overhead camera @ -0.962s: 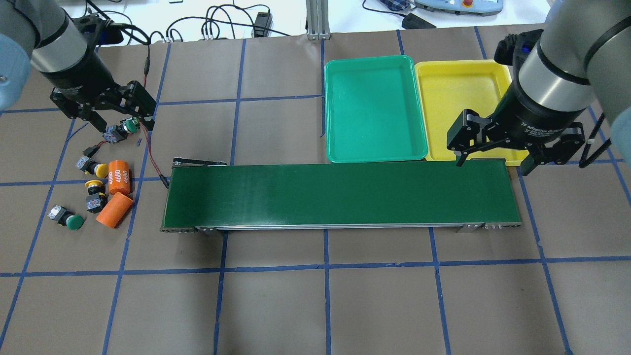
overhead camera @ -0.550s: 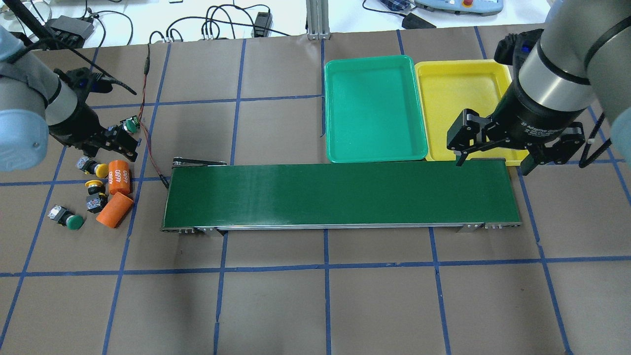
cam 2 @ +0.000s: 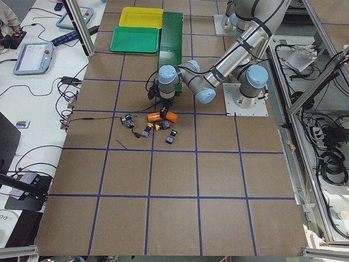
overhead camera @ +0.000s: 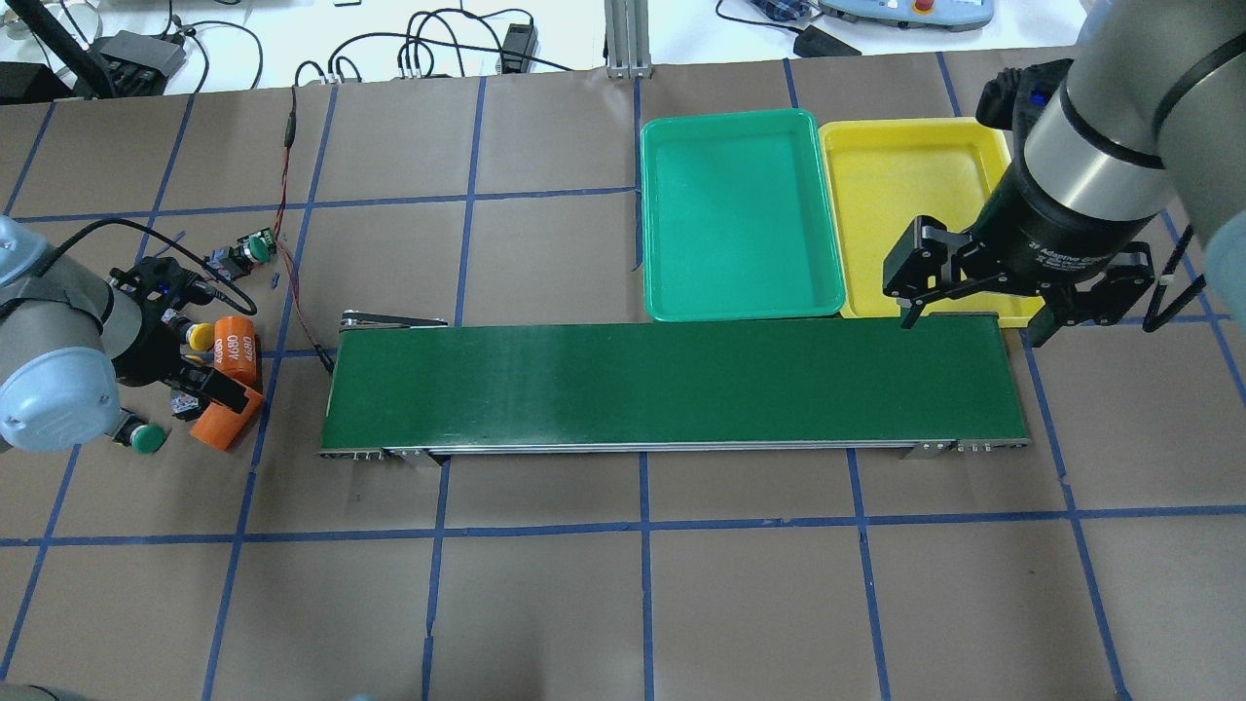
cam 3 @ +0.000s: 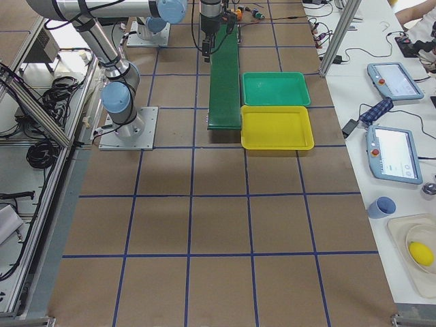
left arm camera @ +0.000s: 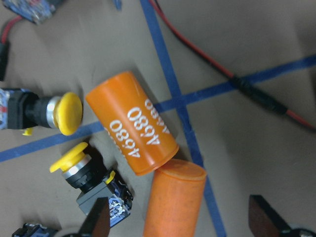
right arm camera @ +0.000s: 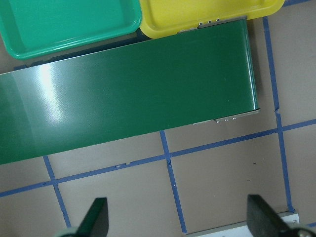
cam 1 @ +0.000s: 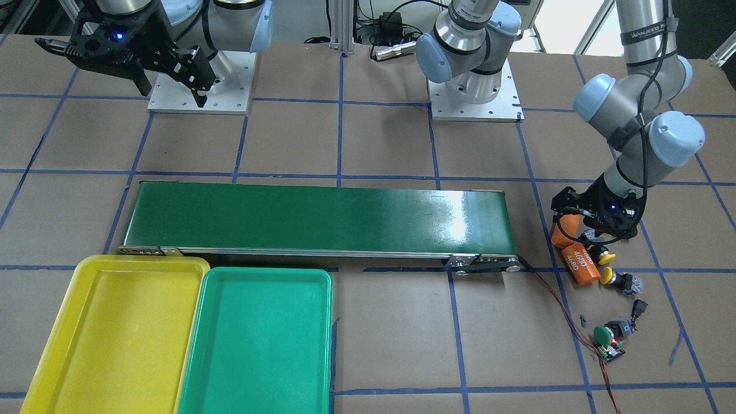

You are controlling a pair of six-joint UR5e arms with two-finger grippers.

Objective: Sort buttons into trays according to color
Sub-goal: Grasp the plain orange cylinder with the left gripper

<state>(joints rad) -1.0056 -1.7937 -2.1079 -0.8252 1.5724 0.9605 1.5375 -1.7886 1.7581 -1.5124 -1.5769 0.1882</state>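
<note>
My left gripper (overhead camera: 202,380) is open and low over the cluster at the table's left end. In the left wrist view its fingertips (left arm camera: 98,222) straddle the plain orange cylinder (left arm camera: 175,202). Two yellow buttons (left arm camera: 66,113) (left arm camera: 69,158) lie beside the cylinder marked 4680 (left arm camera: 131,131). One green button (overhead camera: 146,438) lies near my left wrist. The other green button (overhead camera: 255,249) lies farther out, by a small circuit board. My right gripper (overhead camera: 973,323) is open and empty over the belt's right end. The green tray (overhead camera: 740,214) and the yellow tray (overhead camera: 905,195) hold nothing.
A long dark green conveyor belt (overhead camera: 672,385) runs across the middle, in front of both trays. Red wires (overhead camera: 292,282) run from the circuit board (cam 1: 612,352) to the belt's left end. Cables and devices lie beyond the table's far edge.
My left arm has moved from the far green button back toward the robot and now sits over the orange cylinders and yellow buttons. The right arm has not moved.
</note>
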